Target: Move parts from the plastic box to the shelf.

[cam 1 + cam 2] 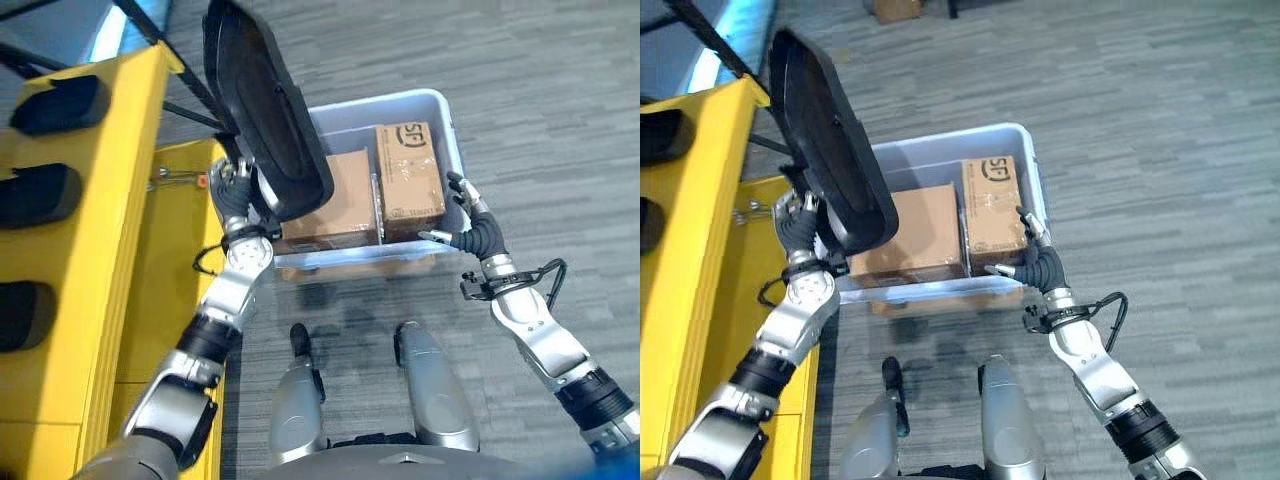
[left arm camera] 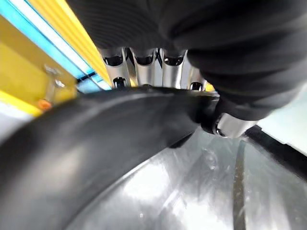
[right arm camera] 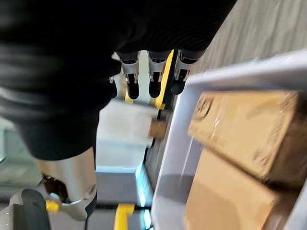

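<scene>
The left hand (image 1: 232,190) is gripping a large black moulded part (image 1: 268,110), lifting it upright above the plastic box (image 1: 440,105), just right of the yellow shelf (image 1: 90,200). The right hand (image 1: 470,215) is hovering open-fingered by the box's right rim. Swinging left should probably go slowly, keeping the part's edge clear of the shelf frame.

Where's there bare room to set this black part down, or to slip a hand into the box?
Free: the yellow shelf surface beside the left hand, which holds the black part; also the strip of box floor behind the larger cardboard box. Crowded: both cardboard boxes fill most of the plastic box; the right hand sits at its rim by the smaller cardboard box.
</scene>
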Controlling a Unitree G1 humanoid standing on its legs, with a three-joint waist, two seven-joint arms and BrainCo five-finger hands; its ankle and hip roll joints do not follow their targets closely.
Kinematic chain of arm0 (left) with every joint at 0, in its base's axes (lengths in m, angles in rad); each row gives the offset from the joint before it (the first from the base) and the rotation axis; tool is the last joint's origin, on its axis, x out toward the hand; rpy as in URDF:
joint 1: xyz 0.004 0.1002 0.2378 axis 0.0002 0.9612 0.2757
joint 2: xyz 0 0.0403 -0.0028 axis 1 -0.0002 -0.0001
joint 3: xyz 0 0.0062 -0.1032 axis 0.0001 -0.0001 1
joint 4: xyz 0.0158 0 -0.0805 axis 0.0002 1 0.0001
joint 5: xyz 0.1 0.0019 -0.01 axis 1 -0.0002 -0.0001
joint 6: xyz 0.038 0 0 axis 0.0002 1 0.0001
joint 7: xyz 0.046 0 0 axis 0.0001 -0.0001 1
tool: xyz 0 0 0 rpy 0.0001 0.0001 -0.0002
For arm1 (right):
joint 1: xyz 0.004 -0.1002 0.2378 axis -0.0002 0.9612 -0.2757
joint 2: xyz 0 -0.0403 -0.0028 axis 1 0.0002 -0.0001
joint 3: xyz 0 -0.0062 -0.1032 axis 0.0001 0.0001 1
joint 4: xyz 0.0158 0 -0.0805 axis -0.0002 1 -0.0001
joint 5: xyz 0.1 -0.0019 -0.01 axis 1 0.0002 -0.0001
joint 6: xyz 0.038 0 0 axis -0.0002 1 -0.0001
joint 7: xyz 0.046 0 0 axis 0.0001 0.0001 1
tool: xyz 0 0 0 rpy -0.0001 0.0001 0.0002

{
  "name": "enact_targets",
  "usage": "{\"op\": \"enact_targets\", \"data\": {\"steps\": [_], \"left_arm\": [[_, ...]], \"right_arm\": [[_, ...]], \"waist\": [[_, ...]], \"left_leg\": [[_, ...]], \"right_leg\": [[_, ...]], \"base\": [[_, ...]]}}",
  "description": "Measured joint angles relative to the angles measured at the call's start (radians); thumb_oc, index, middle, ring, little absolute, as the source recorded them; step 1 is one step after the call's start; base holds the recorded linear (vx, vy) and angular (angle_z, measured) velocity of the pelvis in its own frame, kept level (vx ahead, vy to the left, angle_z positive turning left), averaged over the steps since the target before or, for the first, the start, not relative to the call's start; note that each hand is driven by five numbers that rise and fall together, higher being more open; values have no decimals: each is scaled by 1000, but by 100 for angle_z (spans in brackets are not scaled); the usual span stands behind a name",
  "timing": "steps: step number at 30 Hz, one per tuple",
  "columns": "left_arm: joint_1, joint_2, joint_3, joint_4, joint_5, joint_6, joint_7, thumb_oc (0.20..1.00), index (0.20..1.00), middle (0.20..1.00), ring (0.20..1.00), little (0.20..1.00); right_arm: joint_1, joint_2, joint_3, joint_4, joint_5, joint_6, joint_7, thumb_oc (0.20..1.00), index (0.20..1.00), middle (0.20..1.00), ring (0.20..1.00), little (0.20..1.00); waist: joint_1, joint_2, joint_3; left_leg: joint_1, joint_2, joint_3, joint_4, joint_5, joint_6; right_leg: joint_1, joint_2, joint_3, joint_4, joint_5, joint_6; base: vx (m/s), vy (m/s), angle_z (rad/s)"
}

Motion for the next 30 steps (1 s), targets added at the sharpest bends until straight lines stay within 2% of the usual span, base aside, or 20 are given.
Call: {"op": "enact_targets", "data": {"steps": [1,2,3,4,5,6,7,8,11,13,14,15,16,19,20,22,26,30], "left_arm": [[22,0,-1,-3,0,0,-17,200,200,200,200,200],[29,-3,-5,-3,0,2,-38,200,200,200,200,200],[25,2,-11,-2,3,2,-49,200,200,200,200,200],[22,8,-15,8,11,2,-68,200,200,200,200,200],[9,11,-30,34,11,3,-68,200,200,200,200,200],[2,21,-34,39,10,7,-68,200,200,200,200,200],[0,40,-33,38,10,7,-68,200,200,200,200,200],[-5,50,-31,34,18,7,-67,200,200,200,200,200],[-6,43,-44,25,25,5,-80,200,200,200,200,200],[14,25,-60,13,70,6,-84,200,200,200,200,200],[15,25,-64,5,81,10,-85,200,200,200,200,200],[20,24,-74,-15,97,22,-85,200,200,200,200,200],[22,23,-74,-15,97,25,-85,200,200,200,200,200],[24,20,-72,-18,97,40,-85,200,200,200,200,200],[42,20,-60,-30,97,45,-84,200,200,200,200,200],[71,25,-42,-56,98,52,-86,200,200,200,200,200],[137,31,-10,-107,97,84,-95,200,200,200,200,200],[211,31,-1,-107,99,98,-135,200,200,200,200,200]], "right_arm": [[30,10,0,0,0,0,1,1000,1000,1000,1000,1000],[60,11,-3,-1,0,0,-1,1000,1000,1000,1000,1000],[77,14,-5,2,2,3,-4,1000,1000,1000,1000,1000],[97,13,-6,2,3,5,-4,1000,1000,1000,1000,1000],[113,14,-21,3,4,4,-2,1000,1000,1000,1000,1000],[116,16,-26,4,10,4,1,1000,1000,1000,1000,1000],[109,18,-23,4,12,3,3,1000,1000,1000,1000,1000],[99,15,-27,-2,12,-3,4,1000,1000,1000,1000,1000],[87,12,-41,-2,12,-8,-2,1000,1000,1000,1000,1000],[92,7,-49,-2,13,-8,-5,1000,1000,1000,1000,1000],[96,7,-52,-2,13,-7,-4,1000,1000,1000,1000,1000],[107,16,-58,5,13,-7,3,1000,1000,1000,1000,1000],[117,28,-56,9,13,-7,7,1000,1000,1000,1000,1000],[154,25,-52,13,12,-6,34,1000,1000,1000,1000,1000],[156,24,-52,21,11,-3,51,1000,1000,1000,1000,1000],[153,28,-51,20,9,-3,74,1000,1000,1000,1000,1000],[149,26,-35,17,10,5,109,1000,1000,1000,1000,1000],[129,27,-2,17,21,17,143,1000,1000,1000,1000,1000]], "waist": [[17,-9,-22],[4,-12,-36],[-10,-27,-43],[3,-62,-70],[2,-74,-95],[-9,-86,-103],[-9,-105,-114],[-8,-119,-131],[-28,-119,-132],[-50,-113,-131],[-53,-106,-130],[-38,-72,-127],[-32,-74,-128],[-34,-73,-129],[-30,-62,-134],[-13,-53,-140],[18,-53,-141],[68,-51,-141]], "left_leg": [[14,4,30,-21,-72,65],[16,22,90,-40,-124,51],[13,27,149,-32,-118,-40],[21,18,236,-10,-104,-126],[12,23,323,55,-92,-173],[16,24,345,121,-84,-185],[23,17,339,176,-85,-186],[48,14,338,242,-95,-201],[128,16,318,279,-111,-227],[188,-17,315,191,-117,-235],[197,-24,315,156,-116,-234],[235,-38,346,43,-94,-221],[245,-48,342,13,-91,-238],[236,-94,310,-19,-83,-225],[230,-107,303,-18,-82,-224],[221,-114,299,-18,-82,-227],[222,-118,286,-27,-72,-232],[223,-119,257,-36,-69,-232]], "right_leg": [[19,-7,-21,-12,-1,-12],[55,-43,-94,-49,6,-25],[80,-61,-124,-64,11,-37],[92,-104,-173,-85,14,-63],[124,-125,-240,-141,27,-72],[148,-132,-264,-174,52,-80],[151,-140,-264,-189,65,-85],[160,-148,-290,-226,76,-72],[174,-167,-353,-258,98,-61],[171,-180,-366,-275,120,-26],[168,-178,-366,-276,123,-20],[149,-168,-369,-252,121,-3],[141,-175,-360,-239,113,18],[131,-153,-256,-250,131,48],[132,-149,-228,-268,144,67],[140,-153,-219,-303,167,84],[175,-141,-237,-369,215,82],[211,-140,-267,-430,246,85]], "base": [[-7,-74,89],[-69,-13,131],[-124,7,151],[-175,47,147],[-180,106,126],[-157,134,105],[-138,156,79],[-118,238,72],[-68,326,74],[24,285,75],[50,300,59],[65,351,38],[64,322,35],[23,221,51],[4,211,32],[-17,180,11],[-46,143,11],[-98,154,21]]}}
